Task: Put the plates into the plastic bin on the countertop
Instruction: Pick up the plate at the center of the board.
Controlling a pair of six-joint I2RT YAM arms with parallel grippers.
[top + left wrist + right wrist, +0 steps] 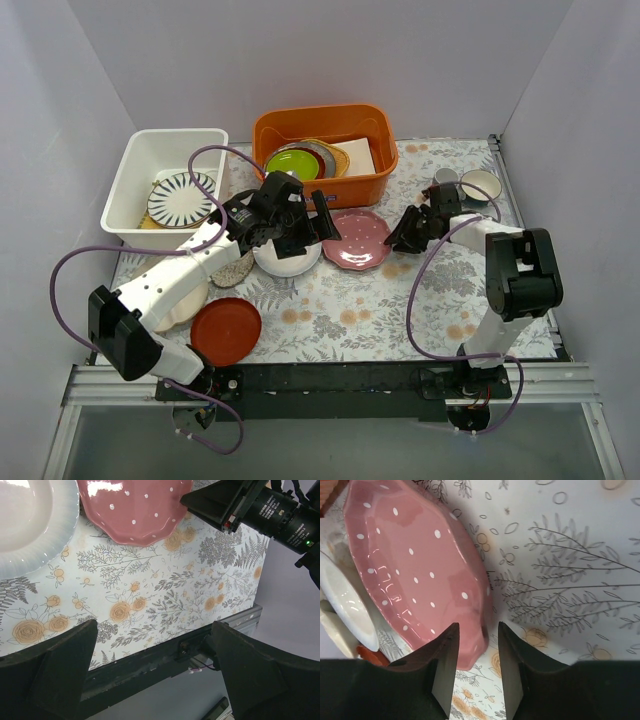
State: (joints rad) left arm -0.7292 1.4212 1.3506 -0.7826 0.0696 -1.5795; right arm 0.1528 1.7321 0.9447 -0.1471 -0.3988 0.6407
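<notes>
At the upper left of the top view sits the bin [118,205] with a striped plate [182,197] inside it. Below it, a red plate [226,330] lies on the desk [330,310] at lower left.

Near the centre, the left pincer [322,215] hovers above a white plate [287,258]. Its jaws are spread wide and hold nothing.

Just right of the white plate is the pink plate [357,240], flat on the desk and round, so it has no long axis to line up with.

The right pincer [477,665] is at the plate's right edge, reaching in from the right. In the right wrist view its fingers [446,665] are half drawn together and straddle the scalloped rim. I cannot tell whether they pinch it yet.

The right arm is clearly the nearer one to the pink plate. The bin lies well apart from it, up and to the left, past the left arm, so the carry probably has to cross or clear that arm.
</notes>
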